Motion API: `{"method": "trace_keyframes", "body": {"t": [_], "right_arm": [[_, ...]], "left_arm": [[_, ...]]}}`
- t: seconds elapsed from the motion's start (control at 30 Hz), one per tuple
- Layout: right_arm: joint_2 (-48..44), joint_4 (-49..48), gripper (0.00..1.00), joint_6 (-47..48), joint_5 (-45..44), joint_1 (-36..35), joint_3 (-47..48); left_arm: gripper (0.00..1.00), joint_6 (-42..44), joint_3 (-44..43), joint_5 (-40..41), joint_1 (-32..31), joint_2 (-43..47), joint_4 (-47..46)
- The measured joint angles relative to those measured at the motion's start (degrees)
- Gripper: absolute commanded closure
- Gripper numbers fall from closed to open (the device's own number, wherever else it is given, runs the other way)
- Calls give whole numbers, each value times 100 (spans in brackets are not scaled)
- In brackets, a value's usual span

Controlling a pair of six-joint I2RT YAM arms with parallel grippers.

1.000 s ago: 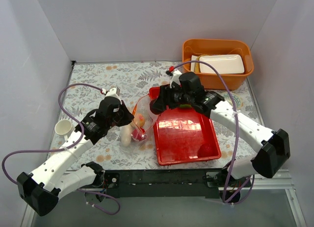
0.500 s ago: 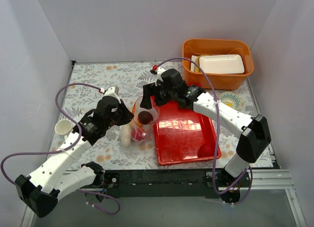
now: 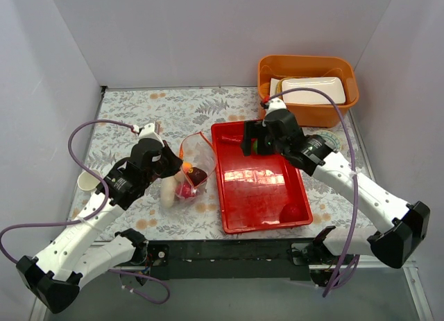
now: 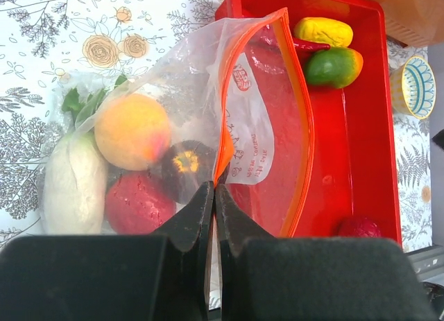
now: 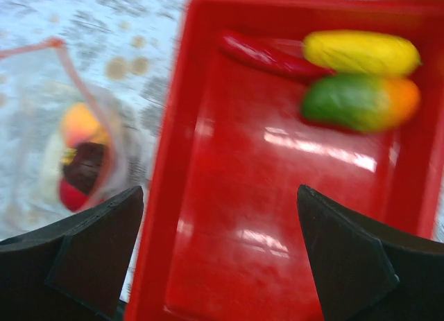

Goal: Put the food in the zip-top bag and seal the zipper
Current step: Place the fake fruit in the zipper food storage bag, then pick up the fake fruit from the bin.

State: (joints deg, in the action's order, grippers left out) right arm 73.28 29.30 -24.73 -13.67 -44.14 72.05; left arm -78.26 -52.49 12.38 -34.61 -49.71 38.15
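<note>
The clear zip-top bag (image 4: pixel 173 127) lies left of the red tray (image 3: pixel 260 189) with its mouth open. Its orange-red zipper (image 4: pixel 302 120) curves along the mouth. Inside the bag are a white oblong (image 4: pixel 73 186), an orange peach (image 4: pixel 132 130), a dark purple piece (image 4: pixel 189 167) and a red piece (image 4: pixel 139 203). My left gripper (image 4: pixel 214 189) is shut on the near zipper edge. My right gripper (image 5: pixel 218 196) is open and empty above the tray. A yellow piece (image 5: pixel 361 52), a red chili (image 5: pixel 267 55) and a green-orange piece (image 5: pixel 357 100) lie at the tray's far end. A red fruit (image 3: pixel 291 211) lies in its near right corner.
An orange tub (image 3: pixel 347 99) holding a white foam tray (image 3: pixel 312 91) stands at the back right. A small patterned bowl (image 4: pixel 415 87) sits right of the red tray. A white cup (image 3: pixel 84 181) stands at the left edge, beside my left arm.
My right gripper carried the dark purple piece to the bag's mouth, let it go inside, and swung back right over the tray. My left gripper kept its hold on the zipper.
</note>
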Motion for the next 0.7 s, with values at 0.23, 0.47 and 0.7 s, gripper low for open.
{"method": "trace_keyframes", "body": {"t": [0.23, 0.47, 0.7], "right_arm": [[-221, 1578, 2, -723, -400, 326, -1010], [-916, 2603, 2, -1491, -243, 308, -1864], [-940, 3001, 2, -1674, -72, 308, -1858]], "left_arm": [[100, 9, 0, 7, 0, -35, -13], [100, 52, 0, -66, 0, -101, -114], [100, 66, 0, -168, 0, -199, -256]]}}
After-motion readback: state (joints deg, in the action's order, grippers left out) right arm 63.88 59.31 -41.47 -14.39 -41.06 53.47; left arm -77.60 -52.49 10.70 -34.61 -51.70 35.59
